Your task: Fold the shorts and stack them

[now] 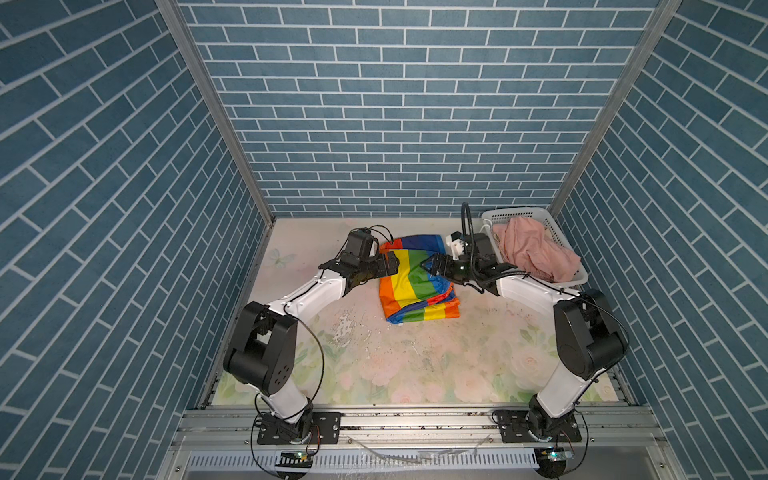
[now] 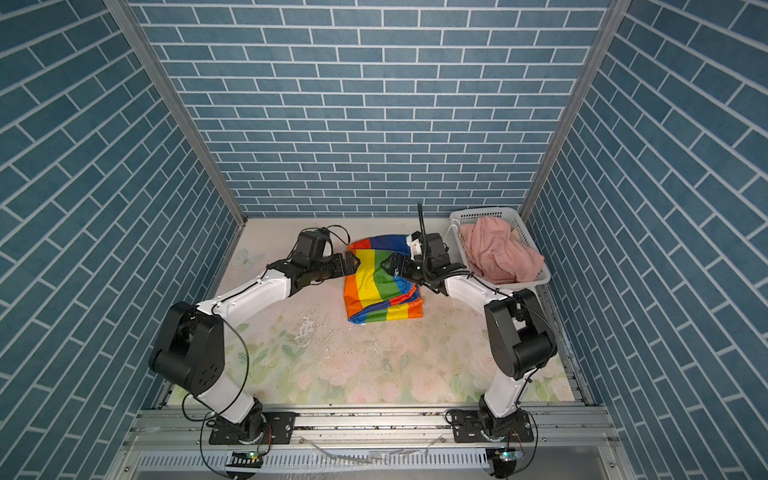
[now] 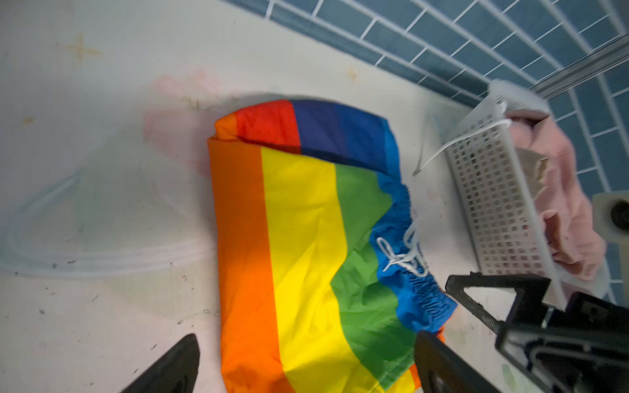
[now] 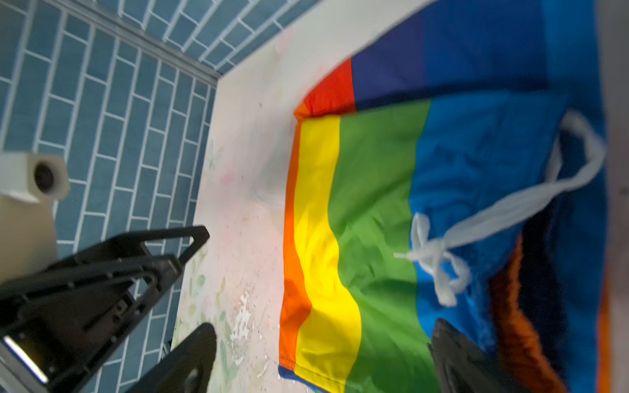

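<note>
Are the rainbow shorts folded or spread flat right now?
Folded. The rainbow shorts lie doubled over on the table; stacked layers show at their near edge, and a red-blue layer pokes out beneath.

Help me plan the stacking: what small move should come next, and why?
Probably swing the open right claw to the basket for the heaped pink shorts: the rainbow shorts look folded on the table, and the left claw also hovers open, holding nothing.

A white perforated basket (image 1: 515, 214) is seen right of centre in both top views, set on a floral-printed tabletop (image 1: 415, 365). Blue brick-patterned walls (image 1: 395, 104) are raised on three sides. A metal rail (image 1: 415, 422) is fixed along the lower edge.
</note>
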Motion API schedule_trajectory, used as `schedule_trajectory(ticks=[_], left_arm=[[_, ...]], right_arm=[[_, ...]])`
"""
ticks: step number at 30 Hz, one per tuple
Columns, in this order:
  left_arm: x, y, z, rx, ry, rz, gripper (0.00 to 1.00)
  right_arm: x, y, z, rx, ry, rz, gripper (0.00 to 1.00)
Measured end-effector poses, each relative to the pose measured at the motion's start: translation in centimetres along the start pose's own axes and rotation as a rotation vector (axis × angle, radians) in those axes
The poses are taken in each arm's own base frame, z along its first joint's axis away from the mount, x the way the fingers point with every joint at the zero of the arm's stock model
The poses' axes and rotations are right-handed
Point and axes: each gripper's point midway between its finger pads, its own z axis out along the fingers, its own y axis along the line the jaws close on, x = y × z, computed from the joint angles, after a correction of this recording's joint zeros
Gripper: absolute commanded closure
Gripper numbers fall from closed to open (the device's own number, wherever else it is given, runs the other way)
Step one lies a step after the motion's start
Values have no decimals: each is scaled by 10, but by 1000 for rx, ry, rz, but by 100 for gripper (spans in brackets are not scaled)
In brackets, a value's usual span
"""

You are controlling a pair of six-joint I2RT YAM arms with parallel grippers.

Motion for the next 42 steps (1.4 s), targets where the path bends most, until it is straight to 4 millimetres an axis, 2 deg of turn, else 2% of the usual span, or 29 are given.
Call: schedule_trajectory(ticks=[3, 6, 9, 15, 18, 20, 23, 24, 25, 28, 34, 36, 38, 42], left_arm=[[12, 6, 17, -14, 76, 7, 0], [20, 6, 26, -1, 130, 11, 0], [27, 8, 35, 15, 183, 1, 0], [41, 24, 64, 22, 289, -42, 0], [50, 31, 71, 14, 336, -68, 4], [50, 32, 74, 15, 348, -78, 10], [47, 29, 79, 25, 354, -79, 34], [46, 28, 80, 27, 357, -83, 33], [45, 28, 82, 29, 359, -85, 42], [46, 29, 86, 27, 371, -80, 66], [43, 39, 87, -31, 408, -36, 100], [32, 45, 83, -82, 411, 14, 100], [10, 55, 76, -160, 397, 76, 100], [-35, 99, 54, -371, 355, 191, 100]], right_arm=[[25, -20, 9, 35, 51, 29, 1], [33, -43, 10, 77, 66, 58, 2], [34, -56, 10, 95, 66, 70, 1], [32, -50, 7, 63, 70, 67, 2], [23, -33, -8, 39, 45, 47, 2], [13, -19, -23, 23, 12, 25, 1], [-10, 3, -50, -10, -65, -8, 1], [-16, 6, -58, -14, -88, -15, 2], [-21, 7, -65, -14, -109, -19, 1], [-28, 0, -79, 1, -146, -8, 1], [-14, -29, -85, 70, -123, 45, 2], [-12, -30, -86, 80, -116, 42, 1], [-10, -31, -86, 85, -110, 38, 1], [-10, -26, -84, 79, -103, 19, 1]])
